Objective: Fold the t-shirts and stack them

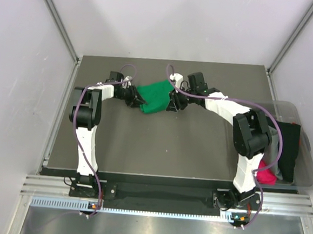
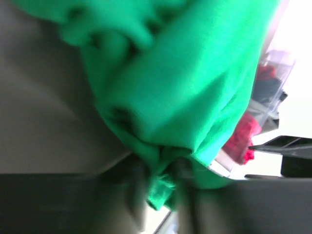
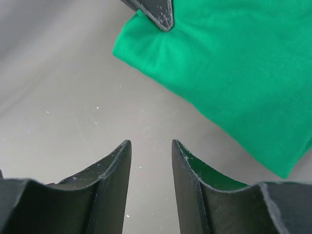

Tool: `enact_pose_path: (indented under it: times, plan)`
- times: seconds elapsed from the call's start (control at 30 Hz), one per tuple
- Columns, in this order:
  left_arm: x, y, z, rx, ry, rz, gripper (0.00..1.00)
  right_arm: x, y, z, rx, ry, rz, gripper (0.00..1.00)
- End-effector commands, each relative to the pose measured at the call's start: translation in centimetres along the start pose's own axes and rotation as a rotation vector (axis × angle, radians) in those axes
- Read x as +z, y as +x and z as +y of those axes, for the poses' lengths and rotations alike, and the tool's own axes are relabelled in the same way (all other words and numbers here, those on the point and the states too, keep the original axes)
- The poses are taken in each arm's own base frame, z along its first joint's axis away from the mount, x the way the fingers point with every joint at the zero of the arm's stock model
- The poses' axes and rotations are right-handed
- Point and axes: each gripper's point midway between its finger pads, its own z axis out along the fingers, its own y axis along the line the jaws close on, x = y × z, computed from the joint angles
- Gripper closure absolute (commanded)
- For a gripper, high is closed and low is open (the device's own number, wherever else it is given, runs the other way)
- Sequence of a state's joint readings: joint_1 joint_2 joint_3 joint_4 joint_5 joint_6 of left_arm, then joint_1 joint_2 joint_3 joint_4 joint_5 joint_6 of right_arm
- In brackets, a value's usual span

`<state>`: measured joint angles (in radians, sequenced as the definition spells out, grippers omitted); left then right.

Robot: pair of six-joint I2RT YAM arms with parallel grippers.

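A bright green t-shirt (image 1: 156, 96) lies partly folded at the far middle of the dark table (image 1: 160, 144). My left gripper (image 1: 138, 99) is shut on the shirt's left edge. In the left wrist view, which is blurred, the green fabric (image 2: 195, 83) bunches between the fingers (image 2: 163, 171). My right gripper (image 1: 171, 106) is open and empty, just off the shirt's right edge. In the right wrist view its jaws (image 3: 151, 142) stand apart over bare table, with the green shirt (image 3: 234, 63) ahead on the right. The left gripper's fingertip (image 3: 158, 12) sits on the shirt's corner.
A clear plastic bin (image 1: 305, 161) stands at the table's right edge. It holds a black shirt (image 1: 289, 149), a grey one (image 1: 274, 143) and a magenta-pink one (image 1: 266, 174). The bin's pink fabric also shows in the left wrist view (image 2: 241, 139). White walls enclose the table.
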<state>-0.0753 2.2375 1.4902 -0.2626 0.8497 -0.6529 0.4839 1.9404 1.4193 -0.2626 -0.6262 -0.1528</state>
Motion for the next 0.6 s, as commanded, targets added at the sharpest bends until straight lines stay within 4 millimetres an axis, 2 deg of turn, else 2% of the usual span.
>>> enact_pose_path:
  times: [0.0,0.07,0.1,0.17,0.23,0.27,0.33,0.37,0.4,0.43,0.47,0.5,0.57]
  plan:
    - [1.6,-0.3,2.9,0.011,-0.085,-0.017,0.80,-1.0,-2.3,0.8,-0.072,-0.003,-0.053,0.61]
    - [1.1,-0.6,2.4,0.038,-0.089,-0.022,0.87,-1.8,-2.7,1.0,-0.100,0.012,-0.059,0.61]
    - [0.6,-0.7,1.7,0.058,-0.085,-0.027,1.00,-2.2,-2.4,0.9,-0.107,0.025,-0.053,0.61]
    - [-0.4,-0.9,0.9,0.110,-0.096,-0.020,1.00,-3.0,-2.4,1.1,-0.145,0.043,-0.054,0.61]
    - [-1.6,-2.2,-0.3,0.214,-0.114,-0.042,1.00,-4.6,-2.5,1.4,-0.199,0.082,-0.060,0.61]
    - [-2.4,-1.8,-0.2,0.212,-0.146,-0.021,1.00,-5.7,-2.4,1.8,-0.220,0.098,-0.065,0.61]
    - [-3.7,-3.1,-0.5,0.323,-0.205,-0.040,1.00,-7.0,-2.3,1.8,-0.263,0.145,-0.068,0.61]
    - [-4.6,-2.7,-0.3,0.328,-0.243,-0.016,1.00,-8.3,-2.1,2.2,-0.281,0.176,-0.078,0.61]
    - [-5.5,-3.7,-0.3,0.409,-0.299,-0.026,1.00,-8.9,-2.1,2.3,-0.307,0.192,-0.090,0.61]
    - [-6.0,-2.8,0.7,0.399,-0.353,0.023,1.00,-10.1,-1.9,2.6,-0.323,0.223,-0.103,0.61]
    - [-6.3,-3.9,1.0,0.444,-0.381,0.006,1.00,-10.8,-2.0,2.8,-0.334,0.240,-0.114,0.60]
    - [-7.6,-4.1,2.0,0.482,-0.477,0.029,1.00,-11.3,-2.2,2.8,-0.354,0.260,-0.129,0.60]
    - [-8.9,-4.7,3.7,0.520,-0.596,0.051,1.00,-13.0,-2.3,3.0,-0.376,0.315,-0.155,0.60]
